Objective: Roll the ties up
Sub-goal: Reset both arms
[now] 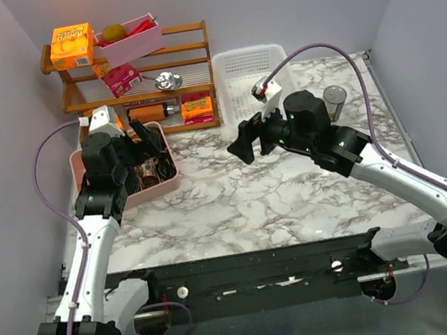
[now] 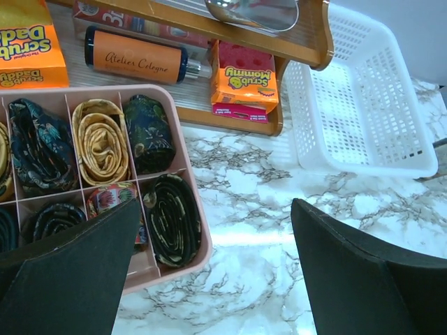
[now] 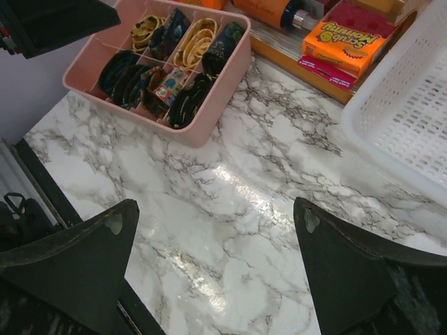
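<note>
My left gripper point(image 2: 215, 209) hung spread over the pink tray point(image 2: 201, 241), where the ties point(image 2: 171, 220) lay rolled in compartments. Behind stood a shelf point(image 1: 189, 58), then a basket point(image 1: 250, 65). My right gripper point(image 3: 215, 204) hovered spread above the desk point(image 1: 238, 207).

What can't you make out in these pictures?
Left wrist view: a finger of the left gripper hides the near compartments of the pink divided plastic tray.
Top view: the left arm covers much of it.
Right wrist view: the white perforated basket runs off the edge.
</note>
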`<state>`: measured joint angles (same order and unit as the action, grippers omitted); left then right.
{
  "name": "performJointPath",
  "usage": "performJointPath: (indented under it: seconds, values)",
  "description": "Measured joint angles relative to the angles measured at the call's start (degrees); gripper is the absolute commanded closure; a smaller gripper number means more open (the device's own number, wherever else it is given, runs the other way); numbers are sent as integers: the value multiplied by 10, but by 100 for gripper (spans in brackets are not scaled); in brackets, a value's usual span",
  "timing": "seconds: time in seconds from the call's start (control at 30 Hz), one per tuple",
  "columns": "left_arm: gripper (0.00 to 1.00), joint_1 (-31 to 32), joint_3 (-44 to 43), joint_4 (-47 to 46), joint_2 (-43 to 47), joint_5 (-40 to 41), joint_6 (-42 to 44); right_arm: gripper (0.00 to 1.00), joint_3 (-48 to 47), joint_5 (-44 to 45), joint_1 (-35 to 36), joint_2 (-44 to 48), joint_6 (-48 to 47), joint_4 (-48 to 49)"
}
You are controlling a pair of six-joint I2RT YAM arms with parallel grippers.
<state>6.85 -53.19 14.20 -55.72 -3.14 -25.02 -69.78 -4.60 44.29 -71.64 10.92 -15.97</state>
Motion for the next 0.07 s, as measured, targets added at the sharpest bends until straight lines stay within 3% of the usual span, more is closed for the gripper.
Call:
performJointPath:
  seconds: [0.07]
  values:
    - [1, 0, 2, -3, 5, -4, 0, 0, 0, -5, 0, 3, 0, 1]
